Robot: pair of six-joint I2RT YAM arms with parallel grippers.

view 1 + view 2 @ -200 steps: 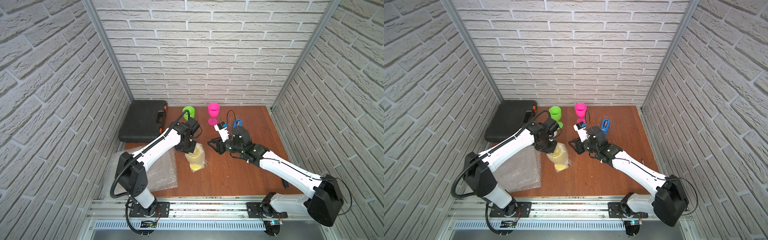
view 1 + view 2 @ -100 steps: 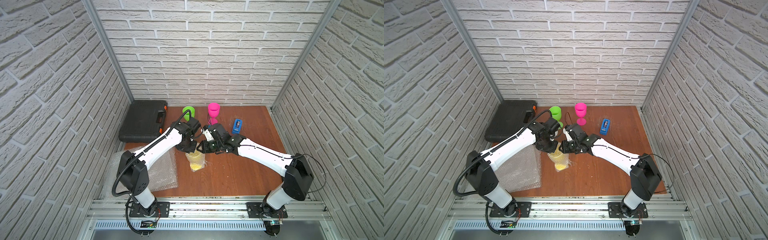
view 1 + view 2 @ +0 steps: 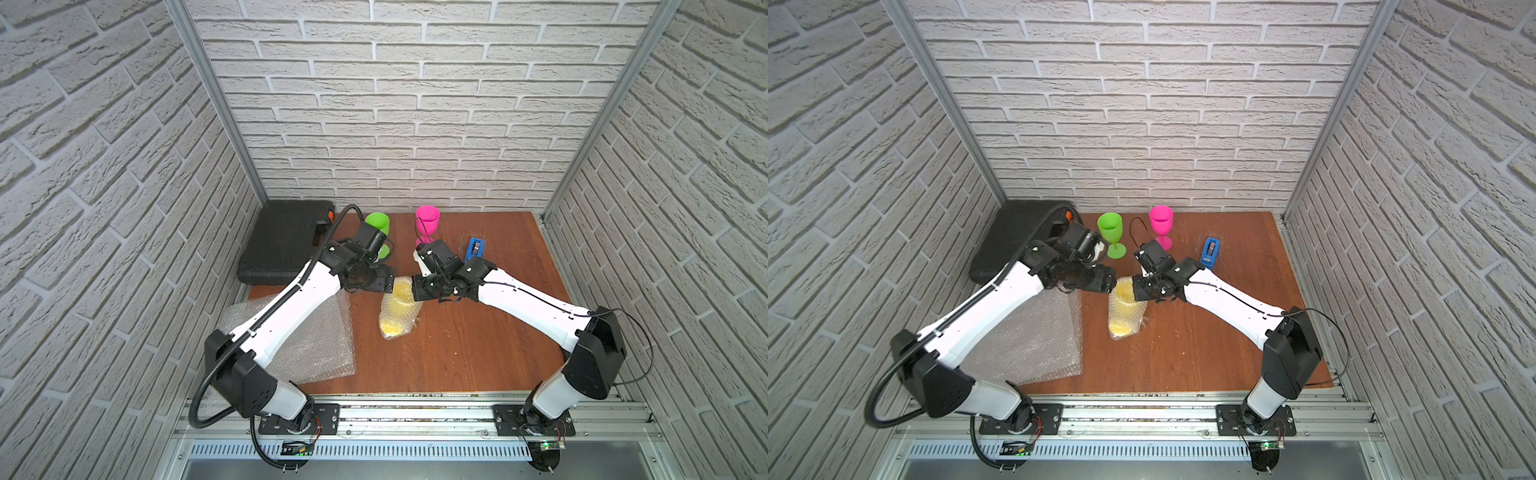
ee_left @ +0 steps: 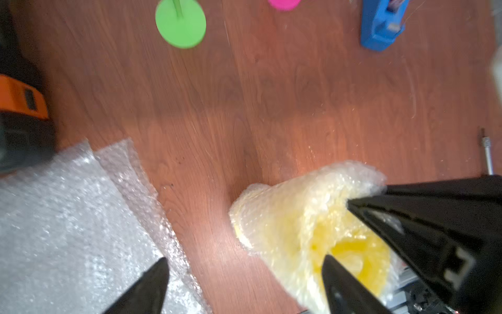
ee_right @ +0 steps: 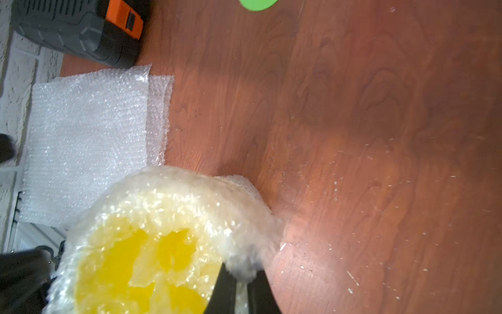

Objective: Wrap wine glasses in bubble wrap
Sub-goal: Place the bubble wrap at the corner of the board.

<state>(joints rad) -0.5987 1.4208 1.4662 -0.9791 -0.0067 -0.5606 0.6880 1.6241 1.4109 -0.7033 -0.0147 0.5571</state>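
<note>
Yellow goblet (image 3: 392,328) swathed in bubble wrap (image 5: 190,190), right hand (image 5: 241,284) pinching the wrap's edge, left hand (image 4: 244,284) spread wide, empty

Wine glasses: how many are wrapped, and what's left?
Done: the yellow goblet is bundled in bubble wrap. In hand: the right gripper pinches that wrap's edge; the left gripper stands open, holding nothing. Left: the green goblet and pink goblet stand bare; spare sheets lie flat.

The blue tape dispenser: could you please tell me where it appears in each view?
In a top view: tape dispenser right of the pink glass.
In a top view: same spot.
Left wrist: beyond the pink glass's foot, away from the green glass.
Right wrist: not in it.
Shared landmark: green glass.
</note>
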